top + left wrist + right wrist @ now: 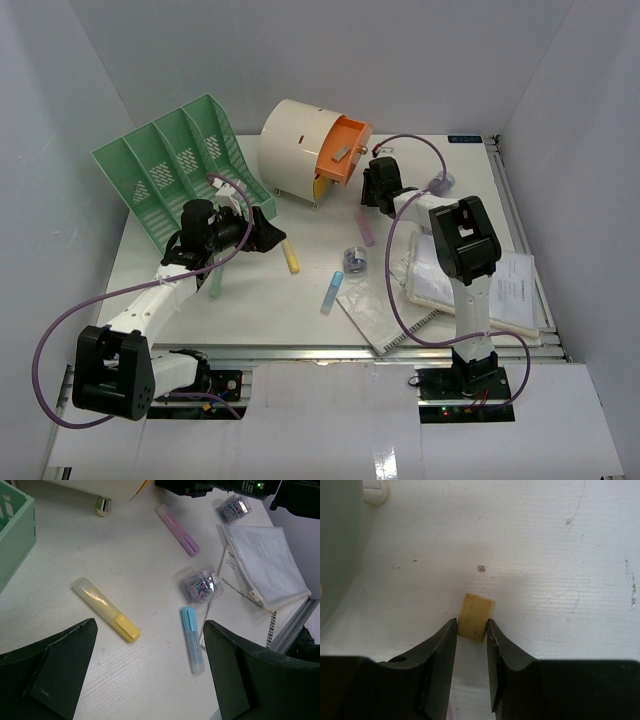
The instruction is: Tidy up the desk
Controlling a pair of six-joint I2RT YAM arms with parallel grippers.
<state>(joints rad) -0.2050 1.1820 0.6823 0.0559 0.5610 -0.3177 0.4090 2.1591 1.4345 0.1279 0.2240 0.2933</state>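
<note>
The white desk carries scattered stationery. My right gripper is down at the tabletop by the drum-shaped drawer unit. In the right wrist view the right gripper is shut on a small yellow block, one finger against each side. My left gripper hovers wide open above the desk with nothing between its fingers. A yellow highlighter and a blue highlighter lie just ahead of the left gripper.
A green file rack stands at the back left. The drum's orange drawer is pulled out. A pink highlighter, a green one, two jars of paper clips and a pile of papers and notebooks lie around.
</note>
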